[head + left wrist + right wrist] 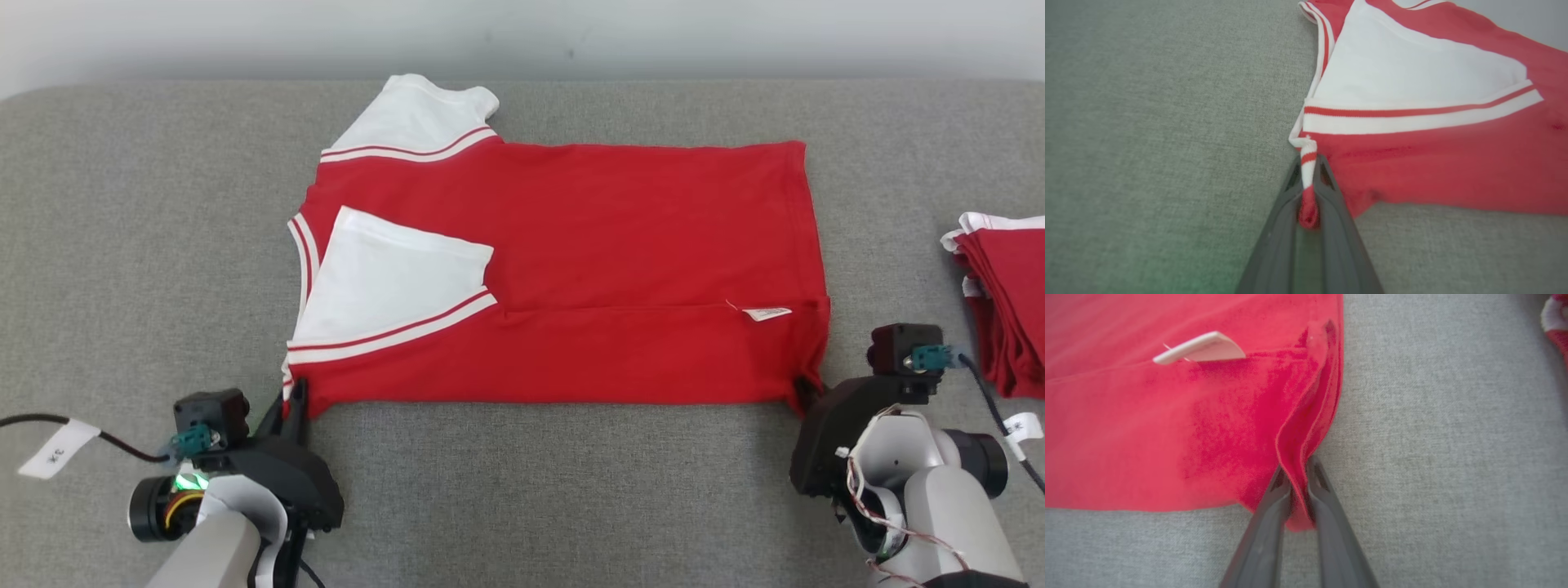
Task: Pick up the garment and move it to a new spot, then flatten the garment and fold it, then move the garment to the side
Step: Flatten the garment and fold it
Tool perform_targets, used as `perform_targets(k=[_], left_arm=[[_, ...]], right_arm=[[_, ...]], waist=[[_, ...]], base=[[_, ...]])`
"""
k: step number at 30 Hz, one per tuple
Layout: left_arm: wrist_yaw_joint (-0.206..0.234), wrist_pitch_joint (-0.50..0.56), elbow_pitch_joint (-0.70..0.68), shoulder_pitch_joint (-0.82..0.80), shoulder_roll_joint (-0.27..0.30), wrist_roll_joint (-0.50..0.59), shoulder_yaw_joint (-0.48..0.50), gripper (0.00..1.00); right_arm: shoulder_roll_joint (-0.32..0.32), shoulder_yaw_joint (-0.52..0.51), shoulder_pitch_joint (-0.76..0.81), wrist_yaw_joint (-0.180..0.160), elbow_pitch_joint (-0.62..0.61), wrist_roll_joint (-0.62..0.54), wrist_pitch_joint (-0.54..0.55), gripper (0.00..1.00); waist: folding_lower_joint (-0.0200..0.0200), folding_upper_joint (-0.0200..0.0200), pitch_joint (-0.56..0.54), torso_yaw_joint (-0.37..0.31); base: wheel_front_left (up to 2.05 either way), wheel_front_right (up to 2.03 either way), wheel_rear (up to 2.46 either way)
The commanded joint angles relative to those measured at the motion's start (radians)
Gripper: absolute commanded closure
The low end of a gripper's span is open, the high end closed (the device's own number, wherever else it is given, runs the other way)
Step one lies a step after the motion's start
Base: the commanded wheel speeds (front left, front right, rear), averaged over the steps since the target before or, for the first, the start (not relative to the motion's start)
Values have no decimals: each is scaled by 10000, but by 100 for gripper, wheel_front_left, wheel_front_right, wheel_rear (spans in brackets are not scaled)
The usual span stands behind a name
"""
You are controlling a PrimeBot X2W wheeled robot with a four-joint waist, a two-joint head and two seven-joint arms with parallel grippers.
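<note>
Two bunched corners of the soft red garment point(612, 229) tight between tapered dark left fingers point(1337, 237) and right fingers point(1331, 531)

Head overhead; wrists close; all share garment point(571, 245).

A corner of the red garment point(1167, 433) is pinched by the right tool point(1299, 475). A white label point(1202, 349) is seen up and left of the tool, grey worktop point(1453, 457) to its right.
</note>
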Motion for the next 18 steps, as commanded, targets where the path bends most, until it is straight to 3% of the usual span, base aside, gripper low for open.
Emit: perform_targets(k=[1, 11, 18], left_arm=[[-73, 114, 160, 517, -165, -37, -187, 100], [-218, -96, -749, 1697, 453, -464, 82, 100], [323, 241, -2527, 2998, 1211, -515, 164, 100]], right_arm=[[53, 1, 387, 31, 88, -37, 88, 100], [29, -466, 1555, 20, -1700, 769, 311, 100], [24, -721, 2824, 17, -3243, 1233, 1011, 100]], waist=[[0, 0, -128, -9], [0, 0, -1040, -151], [0, 0, -1271, -214]], base=[[0, 0, 0], [0, 0, 0], [0, 0, 0]])
